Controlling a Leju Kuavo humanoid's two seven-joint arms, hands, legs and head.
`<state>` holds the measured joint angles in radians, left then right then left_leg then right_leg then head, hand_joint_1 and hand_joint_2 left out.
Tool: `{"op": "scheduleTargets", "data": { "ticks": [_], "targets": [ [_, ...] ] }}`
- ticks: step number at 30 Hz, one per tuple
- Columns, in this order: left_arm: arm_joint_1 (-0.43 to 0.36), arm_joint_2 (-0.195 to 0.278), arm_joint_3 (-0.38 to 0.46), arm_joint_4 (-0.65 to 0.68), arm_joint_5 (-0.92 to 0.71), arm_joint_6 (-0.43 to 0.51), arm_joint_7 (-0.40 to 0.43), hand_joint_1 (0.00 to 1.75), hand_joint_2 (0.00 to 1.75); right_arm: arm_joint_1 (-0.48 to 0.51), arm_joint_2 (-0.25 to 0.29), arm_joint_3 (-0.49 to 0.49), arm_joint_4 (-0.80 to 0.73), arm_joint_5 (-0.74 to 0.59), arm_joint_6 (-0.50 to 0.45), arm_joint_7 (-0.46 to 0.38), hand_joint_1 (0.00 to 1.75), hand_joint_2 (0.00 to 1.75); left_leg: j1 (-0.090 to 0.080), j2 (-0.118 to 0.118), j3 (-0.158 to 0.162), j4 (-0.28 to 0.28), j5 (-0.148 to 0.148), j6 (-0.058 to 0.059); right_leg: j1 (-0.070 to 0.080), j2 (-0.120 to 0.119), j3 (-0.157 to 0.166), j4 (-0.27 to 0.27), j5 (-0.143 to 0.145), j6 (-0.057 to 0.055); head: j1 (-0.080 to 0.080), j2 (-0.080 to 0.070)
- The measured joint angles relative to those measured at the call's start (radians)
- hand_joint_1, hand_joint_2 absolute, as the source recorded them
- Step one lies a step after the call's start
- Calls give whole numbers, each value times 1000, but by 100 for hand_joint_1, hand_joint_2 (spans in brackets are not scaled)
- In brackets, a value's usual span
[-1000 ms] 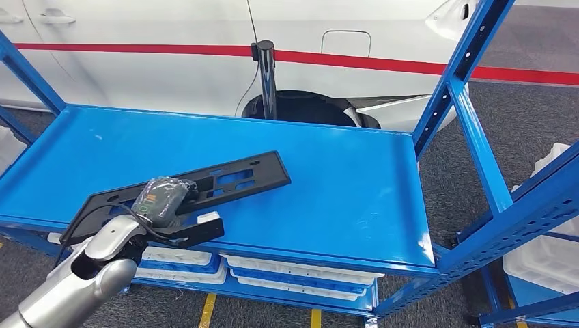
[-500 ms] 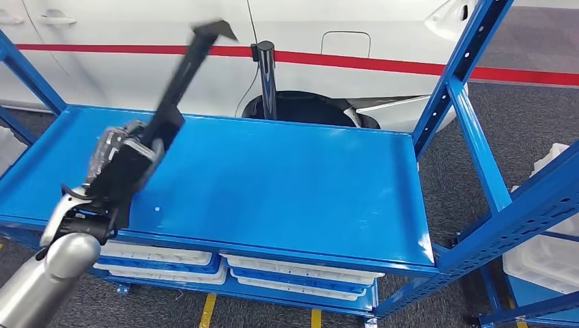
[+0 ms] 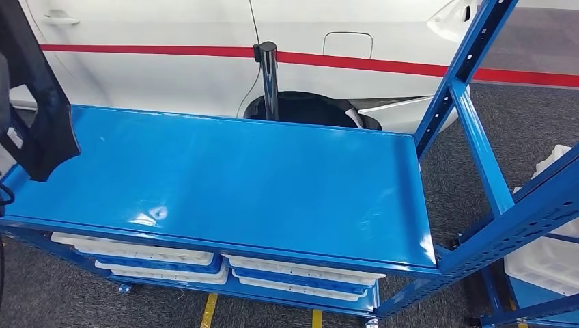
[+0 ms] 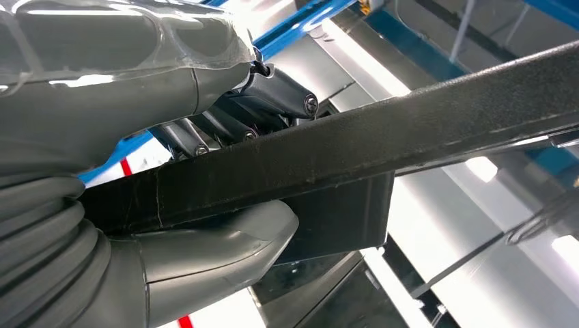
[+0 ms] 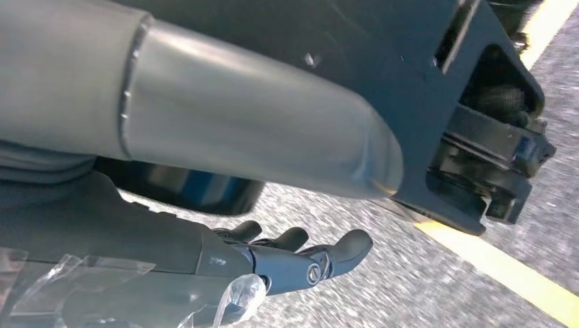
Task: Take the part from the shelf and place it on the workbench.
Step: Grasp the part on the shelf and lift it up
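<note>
Now the left hand (image 4: pixel 136 205) grips the black part (image 3: pixel 34 102), its long axis near upright; right hand (image 5: pixel 273 263) fingers loosely apart, grasping nothing.

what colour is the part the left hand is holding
Black. The part shows best in the left wrist view, gripped by the left hand.

Three cameras: one high on the body, one close behind each wrist.

My head view looked forward and down across the blue shelf (image 3: pixel 239 178) toward a white car (image 3: pixel 171 75), from near its front edge. My left wrist view sat tight behind the left hand (image 4: pixel 171 225), angled up along the black part (image 4: pixel 382 137) it gripped; that part also showed at the left edge of the head view. My right wrist view faced down past the right hand (image 5: pixel 287 263) at grey floor (image 5: pixel 410 287) with a yellow line (image 5: pixel 512 273).
</note>
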<state>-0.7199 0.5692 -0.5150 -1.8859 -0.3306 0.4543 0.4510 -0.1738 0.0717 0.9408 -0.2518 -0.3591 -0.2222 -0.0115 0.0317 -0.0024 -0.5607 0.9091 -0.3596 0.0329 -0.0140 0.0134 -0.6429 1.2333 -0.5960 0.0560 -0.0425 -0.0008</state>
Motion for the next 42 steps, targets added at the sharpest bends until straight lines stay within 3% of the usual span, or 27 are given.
{"op": "scheduleTargets", "data": {
  "ticks": [1,3,4,6,9,10,12,14,15,16,19,20,21,23,25,26,28,29,30,31,32,34,36,39,40,42],
  "targets": [
    [-4,1,4,-17,-7,-6,17,175,175,-1,-2,0,0,-2,-1,0,0,0,3,-1,-1,1,1,-4,-4,-1,15,-27,22,4,0,0],
    [-13,3,10,-46,-19,-7,36,175,175,-3,-5,0,0,-5,-2,-2,0,0,10,-2,-6,10,0,-18,-15,-2,86,-167,87,17,0,0],
    [-19,6,14,-60,-23,-5,40,175,175,-4,-5,-1,0,-6,-2,-2,0,0,11,-3,-10,17,-1,-27,-19,1,114,-227,110,19,0,0],
    [-25,13,21,-88,-27,-1,47,175,175,-4,-5,-1,1,-1,-3,-2,0,0,9,-5,-19,24,2,-47,-18,8,130,-273,123,7,1,0],
    [-20,28,30,-117,-32,1,63,175,175,-4,-7,-1,2,8,2,7,0,0,15,-4,-26,28,3,-65,-14,9,114,-265,136,-25,0,0],
    [-19,33,32,-123,-34,1,67,175,175,-4,-8,-1,3,10,4,11,0,0,17,-3,-37,53,-19,-66,-14,8,109,-266,142,-35,-1,0],
    [-15,42,37,-135,-37,2,71,175,175,-3,-10,-1,5,10,5,17,0,0,14,-2,-84,175,-104,-65,-11,4,94,-266,154,-51,-2,0],
    [-2,48,41,-145,-39,5,72,175,175,-2,-14,-1,6,7,6,19,0,0,9,-2,-132,319,-179,-64,-5,2,77,-266,166,-58,-2,0],
    [7,49,43,-149,-39,5,72,175,175,-1,-16,-1,7,5,6,19,0,0,7,-2,-134,348,-192,-62,-3,1,70,-265,171,-60,-2,0],
    [14,50,46,-153,-39,5,72,175,175,-1,-17,-1,7,3,6,18,0,0,6,-2,-114,333,-186,-59,-1,2,63,-265,177,-60,-2,0],
    [22,57,55,-165,-40,5,72,175,175,-3,-22,-2,8,3,5,19,0,0,-5,-1,31,112,-122,-36,5,2,48,-265,193,-53,-2,0],
    [22,59,57,-169,-41,4,72,175,175,-3,-23,-2,8,3,4,21,0,0,-9,0,62,57,-109,-29,6,2,46,-265,198,-48,-2,0],
    [22,60,58,-171,-43,2,71,175,175,-4,-25,-3,8,3,3,25,0,0,-14,1,74,32,-104,-24,7,2,44,-265,203,-42,-2,0],
    [23,61,59,-173,-49,-1,68,175,175,-4,-31,-4,9,0,-1,33,0,0,-17,1,66,29,-94,-18,6,1,40,-268,213,-28,-2,0],
    [25,61,60,-173,-62,0,62,175,175,-5,-40,-6,9,-6,-2,39,0,0,-16,4,56,25,-77,-6,3,0,28,-248,192,-16,0,0],
    [28,60,59,-173,-70,2,58,175,175,-6,-45,-8,10,-10,-3,42,0,0,-14,6,48,22,-68,0,3,-1,14,-212,158,-13,1,0],
    [40,60,57,-173,-87,10,51,175,175,-6,-55,-10,10,-16,-3,47,0,0,-15,8,30,22,-52,9,2,-3,-25,-90,62,-9,6,0],
    [50,58,55,-173,-95,16,49,175,175,-5,-61,-11,11,-19,-3,47,0,0,-16,8,20,23,-45,10,2,-3,-38,-30,29,-7,7,0],
    [61,57,54,-173,-102,22,47,175,175,-5,-66,-14,12,-22,-4,47,0,0,-17,9,8,23,-36,11,2,-4,-39,6,16,-6,7,0],
    [74,56,53,-173,-108,28,44,175,175,-3,-72,-16,13,-26,-6,47,0,0,-18,9,-2,24,-29,11,2,-4,-24,9,24,-5,8,0],
    [86,55,53,-173,-111,34,40,175,175,-2,-78,-19,14,-32,-12,45,0,0,-18,9,-12,25,-21,10,2,-4,9,-24,47,-6,8,0],
    [107,54,56,-173,-113,42,35,175,175,0,-89,-27,14,-48,-33,37,0,0,-19,8,-28,29,-9,4,4,-4,107,-160,89,-12,8,0],
    [122,54,64,-173,-113,46,33,175,175,1,-99,-36,14,-62,-56,27,0,0,-21,9,-37,32,3,-7,8,-2,175,-271,96,-21,8,0],
    [139,54,76,-173,-112,50,33,175,175,2,-109,-49,15,-70,-70,19,0,0,-19,12,-44,34,16,-26,11,-1,177,-299,103,-39,7,0],
    [143,54,79,-173,-113,50,33,175,175,2,-111,-53,15,-69,-73,18,0,0,-17,12,-51,46,2,-32,9,-2,172,-299,111,-46,6,0],
    [151,54,85,-173,-116,45,33,175,175,3,-114,-58,15,-66,-87,16,0,0,-12,11,-82,129,-73,-41,6,-7,156,-302,129,-59,6,0]
  ]
}}
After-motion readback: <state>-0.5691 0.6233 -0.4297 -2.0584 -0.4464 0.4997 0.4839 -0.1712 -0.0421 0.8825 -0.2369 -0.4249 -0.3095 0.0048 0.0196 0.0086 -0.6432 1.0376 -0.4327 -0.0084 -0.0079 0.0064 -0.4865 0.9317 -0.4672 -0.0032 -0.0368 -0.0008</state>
